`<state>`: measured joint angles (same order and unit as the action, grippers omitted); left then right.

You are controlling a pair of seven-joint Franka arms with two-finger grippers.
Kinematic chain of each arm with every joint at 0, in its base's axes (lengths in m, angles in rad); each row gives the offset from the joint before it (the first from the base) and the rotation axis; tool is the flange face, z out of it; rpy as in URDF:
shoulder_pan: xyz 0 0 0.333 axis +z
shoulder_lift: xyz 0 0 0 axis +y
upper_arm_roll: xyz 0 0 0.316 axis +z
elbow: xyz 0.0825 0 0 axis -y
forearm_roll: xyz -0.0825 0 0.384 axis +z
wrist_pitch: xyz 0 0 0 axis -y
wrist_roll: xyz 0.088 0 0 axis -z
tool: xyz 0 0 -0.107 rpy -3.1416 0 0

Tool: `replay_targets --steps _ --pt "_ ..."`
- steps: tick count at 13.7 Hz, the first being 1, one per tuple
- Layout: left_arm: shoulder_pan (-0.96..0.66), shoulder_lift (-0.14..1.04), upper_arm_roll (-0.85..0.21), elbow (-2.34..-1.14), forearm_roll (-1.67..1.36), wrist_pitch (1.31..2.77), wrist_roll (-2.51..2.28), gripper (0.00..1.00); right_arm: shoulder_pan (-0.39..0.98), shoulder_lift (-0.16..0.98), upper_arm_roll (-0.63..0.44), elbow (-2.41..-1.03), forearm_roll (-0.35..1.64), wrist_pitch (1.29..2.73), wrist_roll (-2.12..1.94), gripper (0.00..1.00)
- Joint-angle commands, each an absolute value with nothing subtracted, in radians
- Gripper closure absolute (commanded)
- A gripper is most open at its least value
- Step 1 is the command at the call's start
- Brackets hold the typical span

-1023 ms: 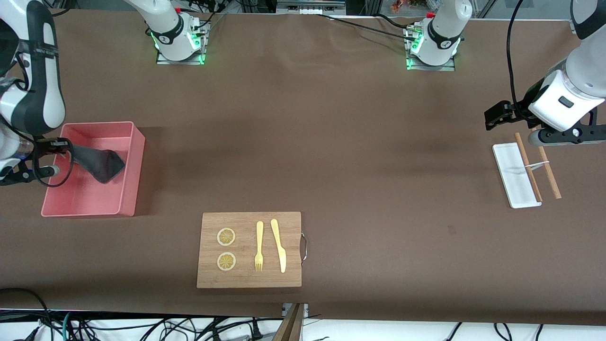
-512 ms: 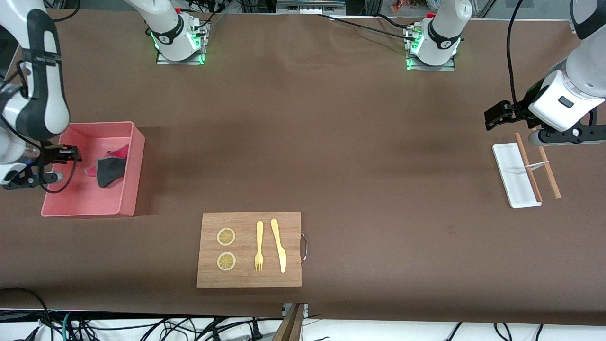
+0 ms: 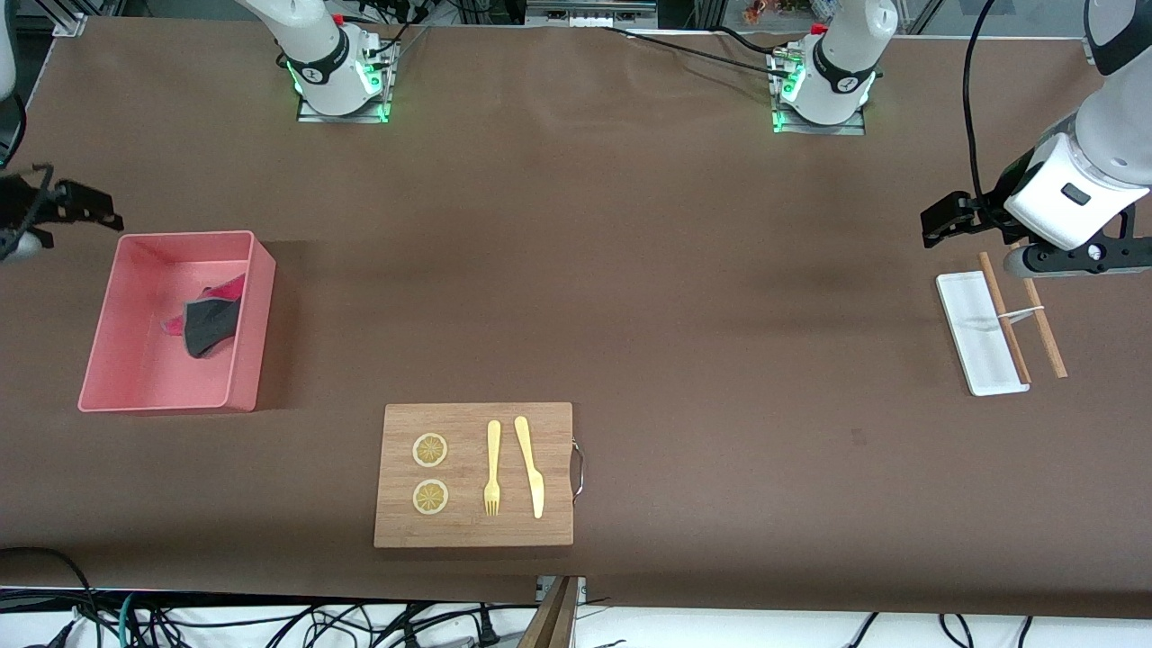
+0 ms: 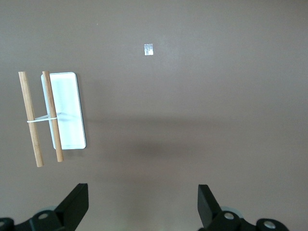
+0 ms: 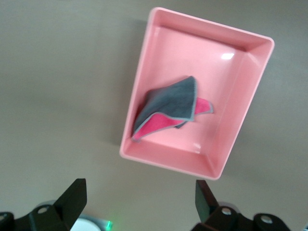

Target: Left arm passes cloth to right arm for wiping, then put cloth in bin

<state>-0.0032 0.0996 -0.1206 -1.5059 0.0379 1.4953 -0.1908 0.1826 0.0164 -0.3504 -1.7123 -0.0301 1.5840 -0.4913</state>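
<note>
The cloth (image 3: 209,321) has been released since a moment ago and now lies crumpled in the bin (image 3: 135,396), toward its 3 o'clock wall (grey face up, pink reverse showing). The right gripper (image 3: 76,209) was lifted clear, jaws spread and empty; the task is judged finished. The left gripper (image 4: 143,204), spread and empty, waits above the table near the white tray (image 3: 976,342). Soft fabric, rigid smooth tub.

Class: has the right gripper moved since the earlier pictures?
Yes. The right gripper, open, has left the bin and now hangs over the table just outside it; the cloth lies inside.
</note>
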Motion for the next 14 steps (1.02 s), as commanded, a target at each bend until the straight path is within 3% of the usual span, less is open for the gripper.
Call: replay_targets --steps 1,4,8,14 --pt "-0.008 0.113 -0.12 -1.476 0.037 1.479 -0.199 0.0 0.129 0.023 -0.212 -1.603 -0.051 1.453 -0.488 0.0" --pt "-0.008 0.114 -0.12 -1.479 0.037 1.479 -0.199 0.0 0.114 0.003 -0.102 -1.58 -0.049 1.399 -0.25 0.0" --pt "-0.006 0.109 -0.121 -1.48 0.037 1.473 -0.199 0.0 0.1 0.008 -0.091 -1.503 -0.046 1.408 -0.189 0.0" --pt "-0.006 0.109 -0.121 -1.479 0.037 1.473 -0.199 0.0 0.092 0.008 -0.04 -1.5 -0.044 1.436 -0.177 0.0"
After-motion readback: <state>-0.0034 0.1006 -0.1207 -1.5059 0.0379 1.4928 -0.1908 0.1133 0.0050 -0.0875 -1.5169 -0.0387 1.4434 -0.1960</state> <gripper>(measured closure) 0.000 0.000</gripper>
